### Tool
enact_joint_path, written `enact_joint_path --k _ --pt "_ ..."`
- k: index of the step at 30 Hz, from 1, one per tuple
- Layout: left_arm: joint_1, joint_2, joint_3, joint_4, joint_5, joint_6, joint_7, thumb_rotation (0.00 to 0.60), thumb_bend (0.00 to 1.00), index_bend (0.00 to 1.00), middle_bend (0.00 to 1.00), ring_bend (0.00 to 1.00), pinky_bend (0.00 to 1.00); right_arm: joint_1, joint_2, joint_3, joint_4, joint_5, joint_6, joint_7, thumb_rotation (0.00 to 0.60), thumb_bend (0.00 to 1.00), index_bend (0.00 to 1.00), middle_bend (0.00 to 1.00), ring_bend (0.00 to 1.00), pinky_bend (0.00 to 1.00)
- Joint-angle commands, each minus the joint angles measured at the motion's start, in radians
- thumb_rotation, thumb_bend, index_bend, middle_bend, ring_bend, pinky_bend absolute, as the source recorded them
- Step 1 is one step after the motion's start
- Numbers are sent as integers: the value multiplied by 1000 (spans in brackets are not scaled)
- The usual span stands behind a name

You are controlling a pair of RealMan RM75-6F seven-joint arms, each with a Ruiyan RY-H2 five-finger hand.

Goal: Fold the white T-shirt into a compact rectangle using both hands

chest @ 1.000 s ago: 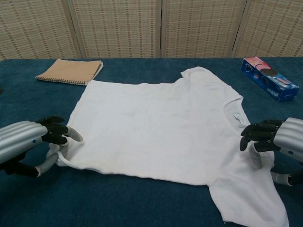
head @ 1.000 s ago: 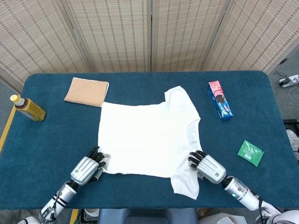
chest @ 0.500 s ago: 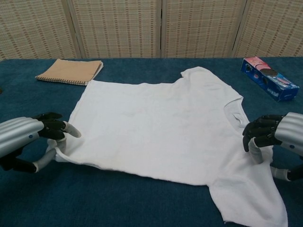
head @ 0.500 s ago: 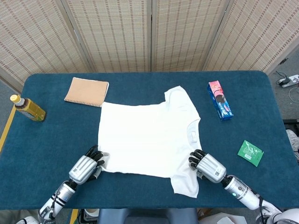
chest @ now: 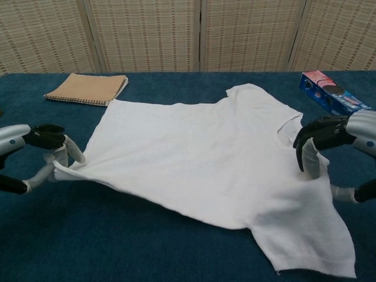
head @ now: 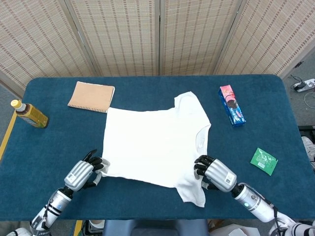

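Observation:
A white T-shirt [head: 152,142] [chest: 200,158] lies spread on the blue table, collar toward the right. My left hand [head: 81,173] [chest: 41,155] pinches the shirt's near hem corner and holds it a little off the cloth. At the near shoulder, beside the near sleeve, my right hand [head: 215,174] [chest: 329,141] grips the fabric and lifts it slightly. The near edge of the shirt is raised and stretched between the two hands. The near sleeve [chest: 305,241] hangs down onto the table.
A tan notebook [head: 91,97] [chest: 87,88] lies beyond the shirt's far hem corner. A blue and pink snack box [head: 232,112] [chest: 333,98] sits at the right, a green packet [head: 263,161] nearer, and a bottle [head: 29,114] at the far left.
Both hands have risen and drawn the near edge of the shirt up off the table; the left hand has lifted the hem corner.

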Motion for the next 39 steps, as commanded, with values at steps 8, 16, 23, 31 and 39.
enact_joint_path --k 8,16,23,31,39 --pt "-3 139 29 -109 21 -2 -91 600 612 742 394 325 33 49 125 12 -229 8 -57 68 600 471 795 490 288 259" --pt "26 215 66 -192 60 32 -73 600 612 739 401 328 33 43 226 -28 -362 -1 -69 132 600 472 800 490 289 259" --pt "76 263 99 -244 64 69 -46 600 612 738 408 329 33 13 308 -76 -440 -15 -54 193 600 475 812 490 293 259" --pt "145 331 154 -297 104 130 -29 600 612 736 411 334 33 -20 386 -135 -501 -57 -31 260 600 483 817 493 293 259" --pt "206 377 206 -327 168 192 -40 600 612 736 412 334 33 -55 456 -190 -546 -111 9 320 600 495 817 496 293 259"
